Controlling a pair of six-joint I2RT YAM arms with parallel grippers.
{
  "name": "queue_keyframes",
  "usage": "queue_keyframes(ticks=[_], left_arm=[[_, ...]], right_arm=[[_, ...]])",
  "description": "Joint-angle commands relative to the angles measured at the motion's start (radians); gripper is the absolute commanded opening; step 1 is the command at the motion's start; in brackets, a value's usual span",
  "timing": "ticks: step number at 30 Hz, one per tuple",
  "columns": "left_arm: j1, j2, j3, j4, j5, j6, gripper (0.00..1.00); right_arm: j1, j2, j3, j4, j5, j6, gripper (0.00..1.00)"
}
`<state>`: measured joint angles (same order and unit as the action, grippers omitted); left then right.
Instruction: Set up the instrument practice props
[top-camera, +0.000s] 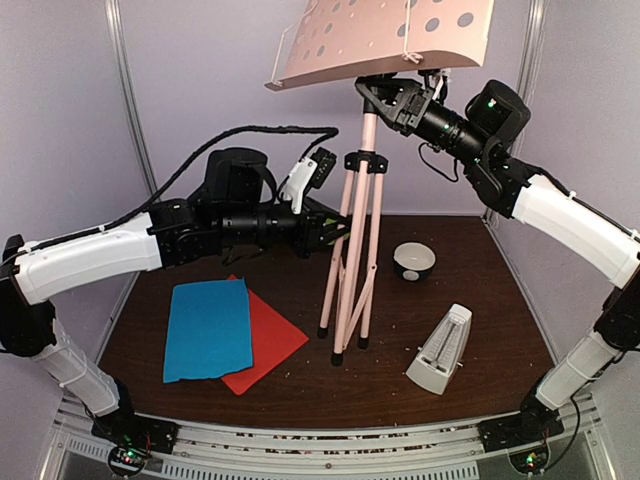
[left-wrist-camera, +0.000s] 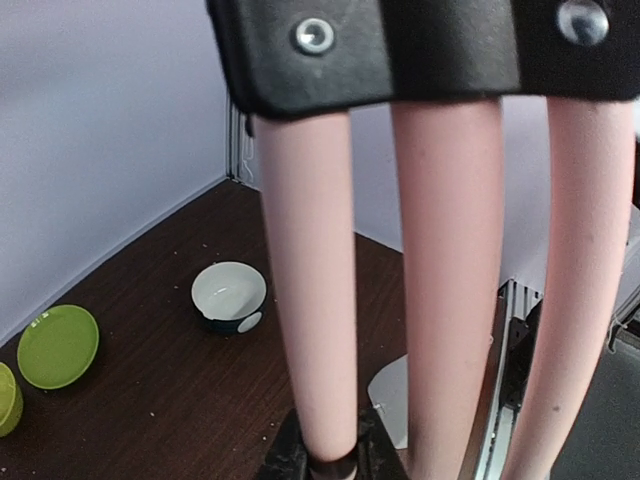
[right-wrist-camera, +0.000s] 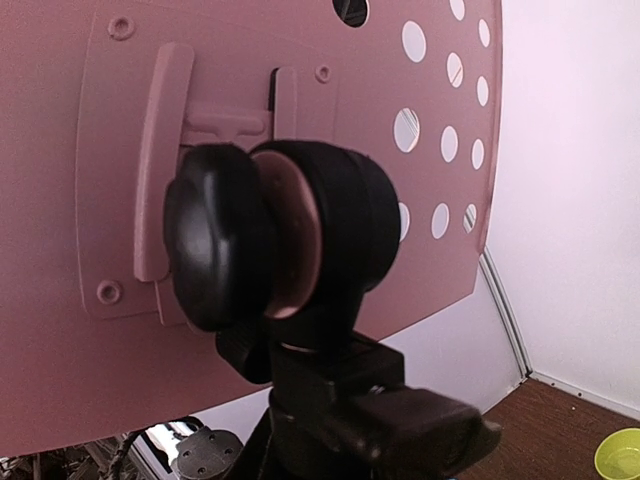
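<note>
The music stand (top-camera: 357, 215) stands in the middle of the table (top-camera: 480, 300), its holed desk cut off by the top edge of the overhead view. The blue sheet (top-camera: 208, 328) lies front left and hides much of the red sheet (top-camera: 275, 340). The metronome (top-camera: 440, 352) sits front right. The left arm (top-camera: 100, 255) reaches level across, its left claw (left-wrist-camera: 330, 458) pinched on one leg. The right arm (top-camera: 570, 215) rises to the black joint under the desk. The right claw (top-camera: 385, 92) grips there.
</note>
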<state>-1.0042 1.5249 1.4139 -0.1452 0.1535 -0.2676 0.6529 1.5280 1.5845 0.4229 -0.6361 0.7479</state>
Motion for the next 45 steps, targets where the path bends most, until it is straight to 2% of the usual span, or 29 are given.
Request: queue_keyframes(ticks=[1,10,19,23,29,41,45], left_arm=[[0.007,-0.029,-0.027,0.018,0.014,0.234,0.00],[0.077,-0.071,-0.110,0.047,0.016,0.422,0.00],[0.131,-0.013,-0.114,0.159,-0.092,0.544,0.00],[0.140,0.022,-0.133,0.241,-0.162,0.554,0.00],[0.154,0.090,-0.150,0.346,-0.216,0.564,0.00],[0.190,0.227,-0.110,0.423,-0.302,0.639,0.00],[0.217,0.262,-0.108,0.455,-0.309,0.621,0.00]], right_arm=[[0.016,-0.109,0.080,0.200,0.033,0.089,0.00],[0.018,-0.121,0.048,0.203,-0.020,0.119,0.00],[0.022,-0.101,0.008,0.250,-0.125,0.118,0.00],[0.022,-0.085,-0.014,0.249,-0.209,0.078,0.00],[0.015,-0.065,-0.020,0.142,-0.298,-0.059,0.00],[-0.060,0.051,-0.044,0.259,-0.409,-0.065,0.00],[-0.094,0.109,-0.011,0.282,-0.443,-0.047,0.00]])
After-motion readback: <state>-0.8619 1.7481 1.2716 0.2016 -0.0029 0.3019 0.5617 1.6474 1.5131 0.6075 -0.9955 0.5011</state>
